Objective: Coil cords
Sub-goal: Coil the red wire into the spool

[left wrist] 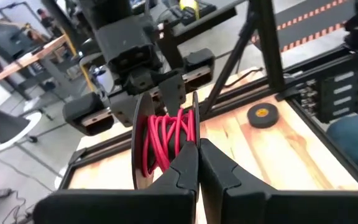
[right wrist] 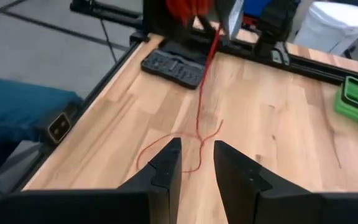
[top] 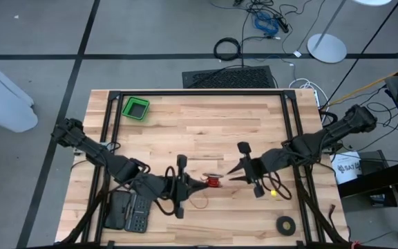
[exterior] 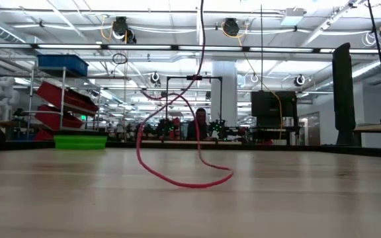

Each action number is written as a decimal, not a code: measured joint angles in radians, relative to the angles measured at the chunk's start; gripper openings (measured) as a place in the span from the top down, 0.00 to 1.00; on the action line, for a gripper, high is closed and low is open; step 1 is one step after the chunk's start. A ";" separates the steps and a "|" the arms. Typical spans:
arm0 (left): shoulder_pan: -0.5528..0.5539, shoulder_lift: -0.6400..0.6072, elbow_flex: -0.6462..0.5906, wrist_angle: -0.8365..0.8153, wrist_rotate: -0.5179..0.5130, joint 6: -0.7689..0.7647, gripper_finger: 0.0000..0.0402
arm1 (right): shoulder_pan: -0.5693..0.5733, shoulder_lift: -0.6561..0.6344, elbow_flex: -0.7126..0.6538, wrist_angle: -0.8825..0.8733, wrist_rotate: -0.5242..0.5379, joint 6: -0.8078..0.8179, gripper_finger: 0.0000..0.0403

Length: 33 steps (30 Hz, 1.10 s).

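Note:
The cord is red and mostly wound on a small spool [left wrist: 166, 138] with dark end discs, held above the table's middle by my shut left gripper [left wrist: 197, 152]. Its loose tail [exterior: 177, 132] hangs from the spool and lies in a slack loop [right wrist: 194, 146] on the wood. My right gripper [right wrist: 197, 163] faces the spool from the table's right. It is open, a short way off the spool, with nothing between its fingers. In the high view the spool [top: 214, 181] sits between the two grippers. My left gripper pinches the rim of one dark end disc [left wrist: 195, 127] of the spool between its two fingertips. The fingers come nearly level from the table's left. The spool is lifted clear of the table, and the tail hangs slack below it.
A green bin [top: 135, 108] stands at the far left corner. A black tape ring [top: 286, 224] and a small yellow ball [top: 273, 193] lie near the front right. A black tool case [top: 128, 211] lies under the left arm. Bare wood lies between the bin and the grippers.

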 joint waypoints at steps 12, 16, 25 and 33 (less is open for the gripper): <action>0.038 0.000 0.000 -0.040 -0.029 -0.134 0.99 | -0.014 0.000 0.000 0.013 -0.003 0.022 0.80; 0.037 0.000 0.000 -0.059 -0.034 -0.158 0.99 | -0.013 0.000 0.000 0.012 -0.003 0.041 0.80; 0.037 -0.002 0.000 -0.122 -0.115 -0.265 0.99 | -0.010 0.000 0.000 -0.013 -0.003 0.104 0.80; 0.037 -0.018 0.000 -0.272 -0.115 -0.363 0.99 | -0.010 0.000 0.000 -0.051 -0.005 0.102 0.80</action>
